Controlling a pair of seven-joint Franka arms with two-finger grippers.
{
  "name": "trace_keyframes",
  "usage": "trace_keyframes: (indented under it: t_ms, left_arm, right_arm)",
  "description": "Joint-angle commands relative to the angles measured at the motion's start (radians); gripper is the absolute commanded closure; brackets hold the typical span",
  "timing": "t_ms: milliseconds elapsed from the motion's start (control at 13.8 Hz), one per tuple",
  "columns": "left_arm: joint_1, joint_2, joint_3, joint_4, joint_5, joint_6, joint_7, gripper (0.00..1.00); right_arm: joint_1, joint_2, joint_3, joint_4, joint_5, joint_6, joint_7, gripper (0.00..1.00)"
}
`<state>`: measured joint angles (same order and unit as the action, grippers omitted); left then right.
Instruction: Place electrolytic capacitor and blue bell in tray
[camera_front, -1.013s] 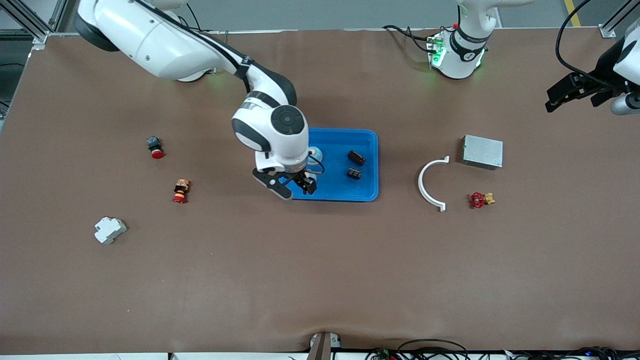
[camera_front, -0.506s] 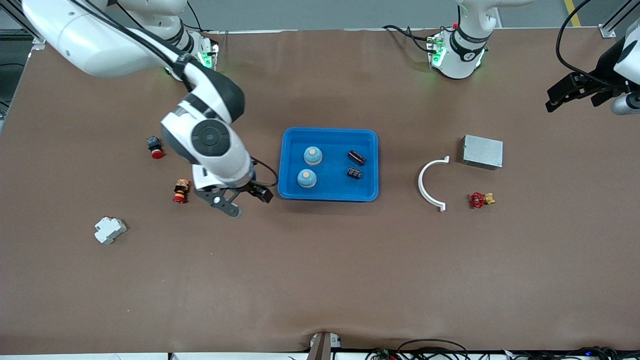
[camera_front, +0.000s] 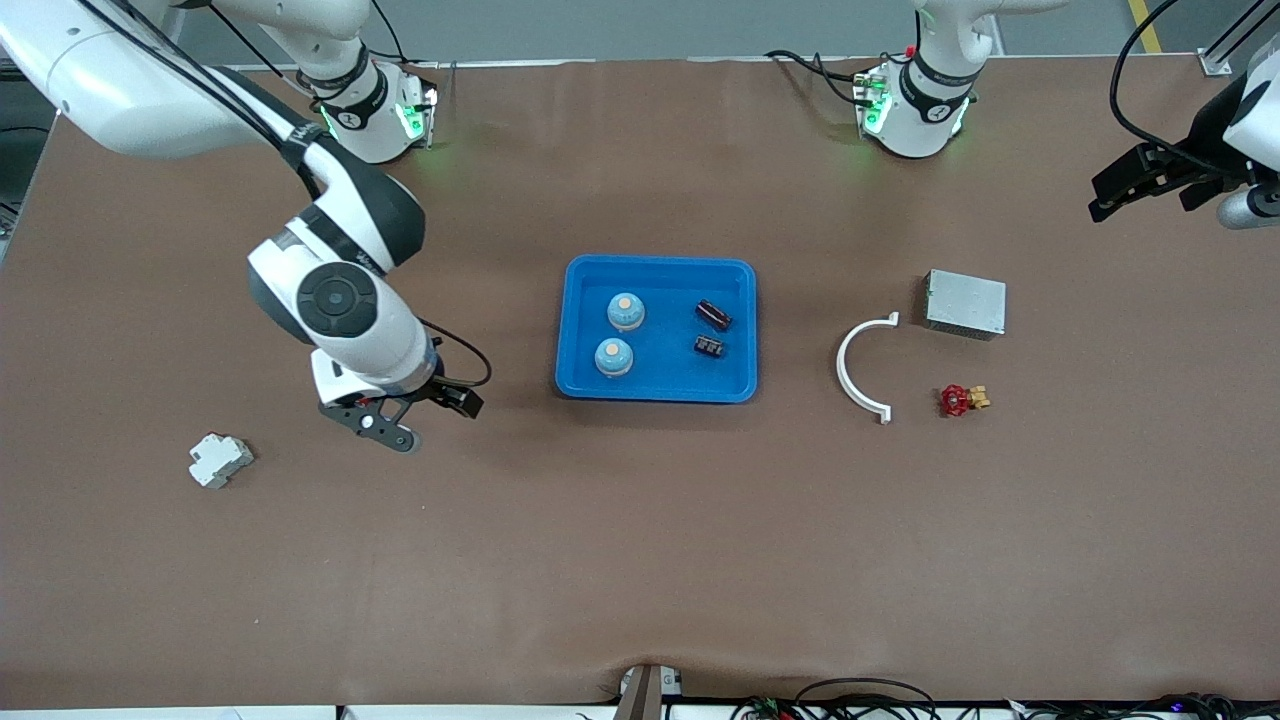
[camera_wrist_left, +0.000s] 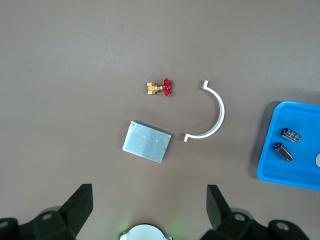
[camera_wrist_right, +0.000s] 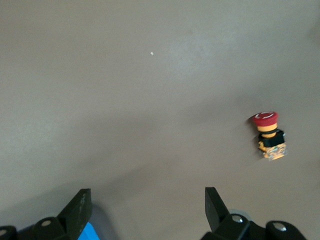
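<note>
The blue tray (camera_front: 655, 392) lies mid-table. In it are two blue bells (camera_front: 626, 311) (camera_front: 613, 357) and two dark electrolytic capacitors (camera_front: 713, 314) (camera_front: 709, 346). My right gripper (camera_front: 438, 422) is open and empty over bare table, beside the tray toward the right arm's end. Its wrist view shows the open gripper (camera_wrist_right: 147, 197) and a corner of the tray (camera_wrist_right: 90, 233). My left gripper (camera_front: 1130, 195) waits open, high over the left arm's end of the table. It is open in its wrist view (camera_wrist_left: 150, 195), which also shows the tray (camera_wrist_left: 280, 175) and capacitors (camera_wrist_left: 290, 135).
A white arc (camera_front: 858, 368), a grey metal box (camera_front: 965, 303) and a red valve (camera_front: 960, 399) lie toward the left arm's end. A white breaker (camera_front: 220, 460) lies toward the right arm's end. A red-and-yellow push button (camera_wrist_right: 269, 135) shows in the right wrist view.
My right gripper has moved from over the tray toward the right arm's end of the table. Both bells now show uncovered in the tray. The left arm has not moved.
</note>
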<state>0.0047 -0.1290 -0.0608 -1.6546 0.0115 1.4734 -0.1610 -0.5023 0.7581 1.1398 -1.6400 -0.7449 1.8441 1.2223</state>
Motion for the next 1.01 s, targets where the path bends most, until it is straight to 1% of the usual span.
trace_keyframes:
  t_ms: [0,217,434,579,651,724,796,868,941]
  left_arm:
    - [0.003,-0.001,-0.007,0.019,0.013,-0.024,-0.011,0.0]
    - [0.001,-0.001,-0.007,0.018,0.015,-0.022,-0.011,0.0]
    - [0.001,0.0,-0.008,0.018,0.015,-0.004,-0.009,0.0]
    - [0.0,0.002,-0.008,0.019,0.015,0.016,-0.008,0.0]
    - [0.0,0.002,-0.008,0.019,0.015,0.018,-0.002,0.0]
    - [0.0,0.002,-0.008,0.018,0.015,0.018,0.003,0.0]
    - [0.0,0.005,-0.008,0.018,0.015,0.016,0.003,0.0]
    - [-0.005,0.006,-0.008,0.019,0.015,0.018,0.003,0.0]
    - [-0.008,0.008,-0.008,0.021,0.015,0.018,0.003,0.0]
  right_arm:
    - [-0.068,-0.023,0.043,-0.041,-0.022,0.01,-0.044,0.0]
    - [-0.111,-0.023,0.043,-0.041,-0.04,0.012,-0.124,0.0]
    - [-0.159,-0.02,0.041,-0.044,-0.082,0.017,-0.21,0.0]
    - [-0.205,-0.02,0.038,-0.082,-0.108,0.071,-0.271,0.0]
    - [-0.205,-0.023,0.028,-0.092,-0.108,0.089,-0.302,0.0]
    - [-0.174,-0.026,-0.013,-0.089,-0.11,0.089,-0.314,0.0]
    - [-0.112,-0.045,-0.072,-0.081,-0.108,0.087,-0.325,0.0]
    - [-0.07,-0.08,-0.119,-0.067,-0.108,0.092,-0.332,0.0]
    - [-0.029,-0.092,-0.17,-0.052,-0.097,0.099,-0.351,0.0]
